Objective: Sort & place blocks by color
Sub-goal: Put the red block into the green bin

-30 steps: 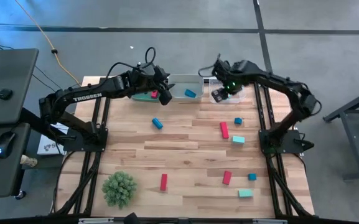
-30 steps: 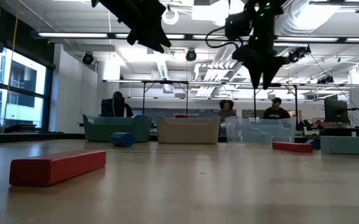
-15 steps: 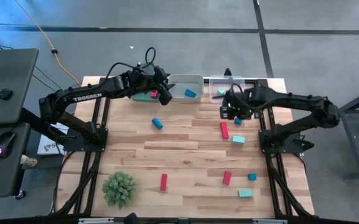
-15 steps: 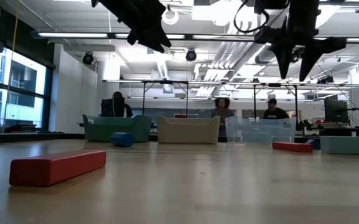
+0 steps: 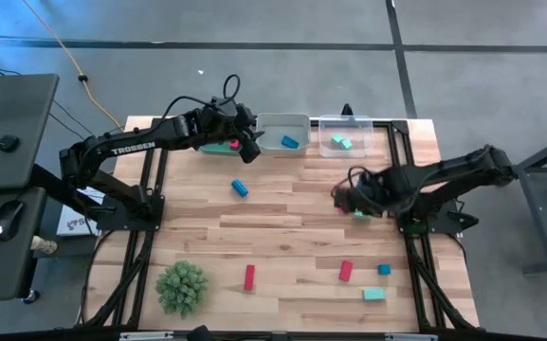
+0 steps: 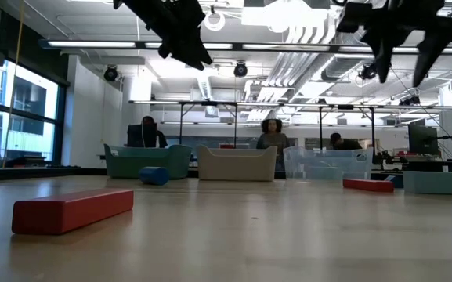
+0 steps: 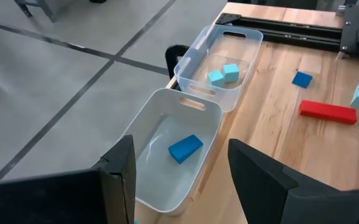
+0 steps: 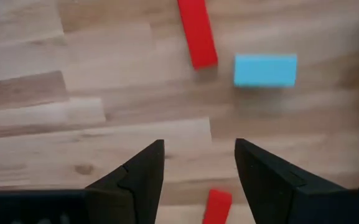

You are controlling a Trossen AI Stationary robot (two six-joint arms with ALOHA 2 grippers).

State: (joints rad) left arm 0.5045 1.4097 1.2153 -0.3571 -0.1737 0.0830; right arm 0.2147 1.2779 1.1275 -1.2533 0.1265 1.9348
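Note:
Small blocks lie flat on the wooden table: a blue one (image 5: 241,188), red bars (image 5: 249,277) (image 5: 346,271), a blue cube (image 5: 384,269) and a teal block (image 5: 374,294). My right gripper (image 8: 199,174) hangs open and empty above a red bar (image 8: 198,31) and a teal block (image 8: 265,70) at mid-right. My left gripper (image 7: 179,180) hovers open and empty at the far edge, by the grey bin (image 7: 147,130). That bin holds a blue block (image 7: 185,148). The clear bin (image 7: 246,38) holds two teal blocks (image 7: 223,74).
Three bins stand in a row along the far edge; the green one (image 5: 218,146) is partly hidden under my left arm. A green spiky plant ball (image 5: 182,287) sits at the near left. Bare wood lies in the table's middle. People sit in the room beyond the table.
My right gripper has swung from above the clear bin toward the near edge and now hangs over the red bar and teal block at mid-right. My left arm has kept still.

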